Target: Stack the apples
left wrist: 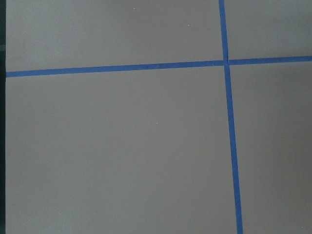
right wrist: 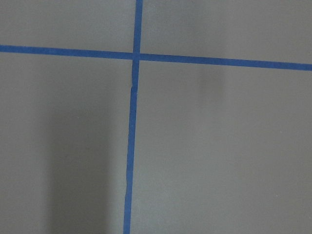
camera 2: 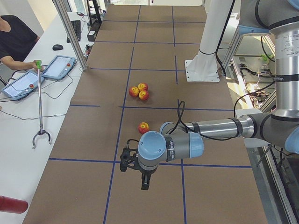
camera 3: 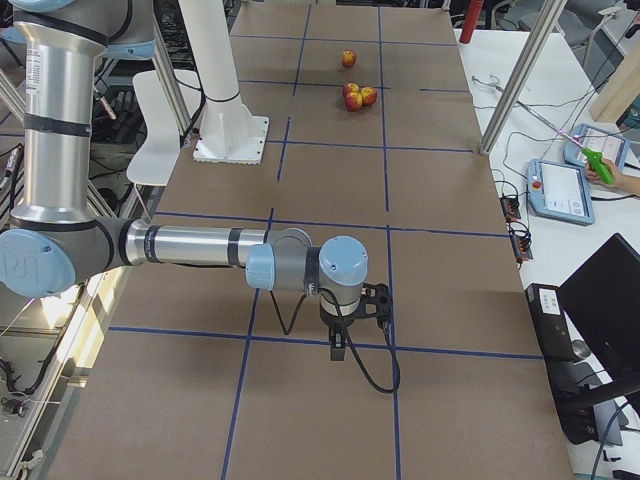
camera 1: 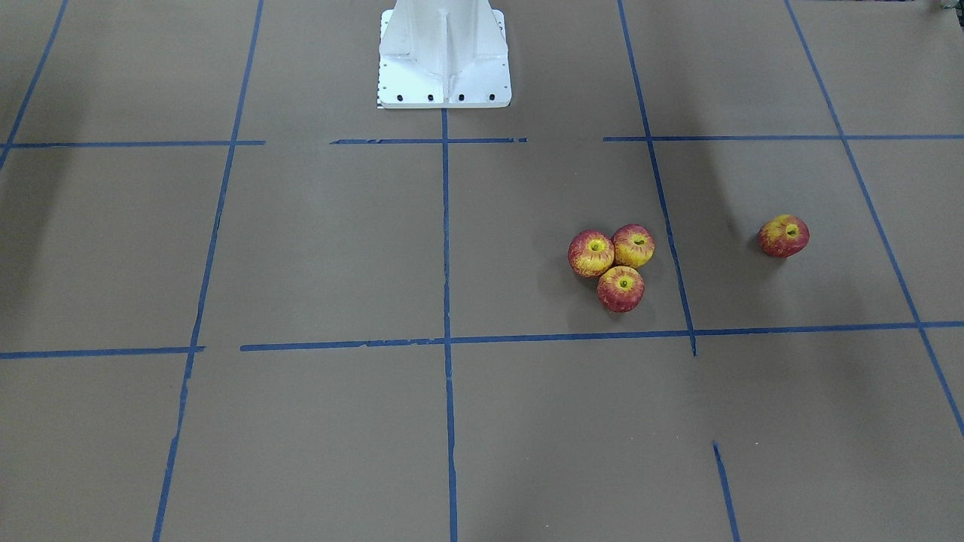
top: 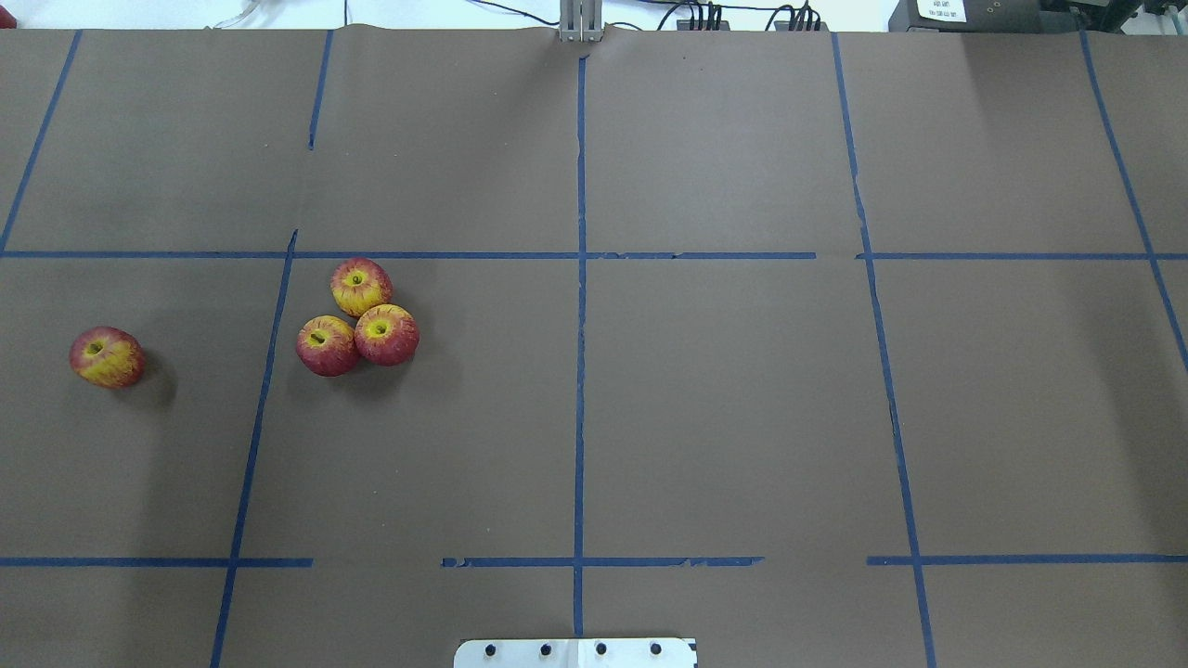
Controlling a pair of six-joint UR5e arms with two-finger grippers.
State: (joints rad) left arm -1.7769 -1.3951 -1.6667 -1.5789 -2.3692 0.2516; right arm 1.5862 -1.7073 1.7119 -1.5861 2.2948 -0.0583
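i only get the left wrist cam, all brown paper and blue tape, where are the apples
Observer: A cluster of three apples sits touching each other on the robot's left half of the table.
Operator: and the fourth one
Observer: The lone apple lies apart, further to the robot's left, across a blue tape line from the cluster.
Operator: anything stacked yet
Observer: No. All four rest directly on the brown paper, and none sits on top of another.
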